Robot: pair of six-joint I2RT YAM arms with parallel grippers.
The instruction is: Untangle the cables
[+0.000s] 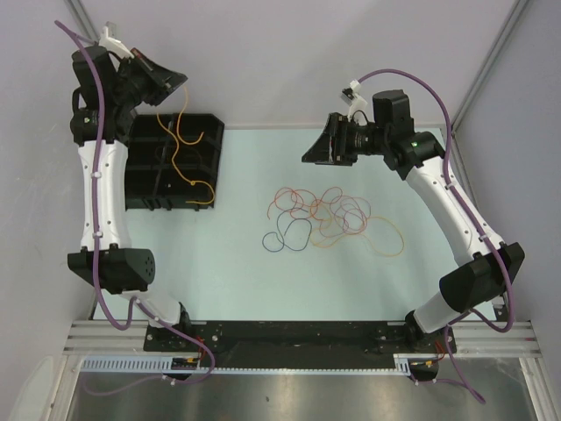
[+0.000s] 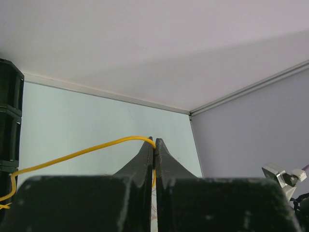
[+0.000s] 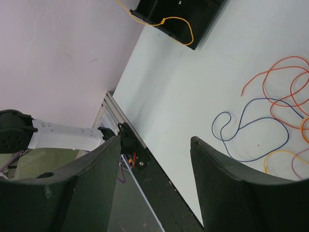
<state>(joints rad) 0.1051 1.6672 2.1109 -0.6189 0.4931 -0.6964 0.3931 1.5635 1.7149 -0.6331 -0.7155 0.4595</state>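
Left gripper (image 2: pixel 154 141): clamped shut, fingertips pinched on a yellow cable (image 2: pixel 87 152) right at the tips. From the pinch, arching out to the left and sagging down toward a black tray (image 2: pixel 7 121) at the frame's edge. Seen from overhead, raised at the far left corner (image 1: pixel 168 83) above the tray (image 1: pixel 145 189). Thin yellow strand (image 1: pixel 178 132) hanging from it in loose wavy bends over the tray's compartments, with a small loop near the tray's near right corner. Which compartment, impossible to tell.

Right gripper (image 3: pixel 154 179): spread wide, nothing between the fingers (image 3: pixel 91 188). Up in the air over the far right part of the table (image 1: pixel 245 272), well apart from every wire.

Other cables (image 1: pixel 337 215): a loose flat tangle on the pale green tabletop, centre-right, well apart from the tray. Hair-thin beside the fingers. Overlapping curls of red, orange, yellow and pinkish-purple, crossing many times. At the tangle's left end, a dark cable (image 1: pixel 285 235) in two rounded loops, partly clear of the rest. From the right wrist, those dark loops (image 3: pixel 251 140) lying beside orange curves (image 3: pixel 285 72) and crossing them at the right.
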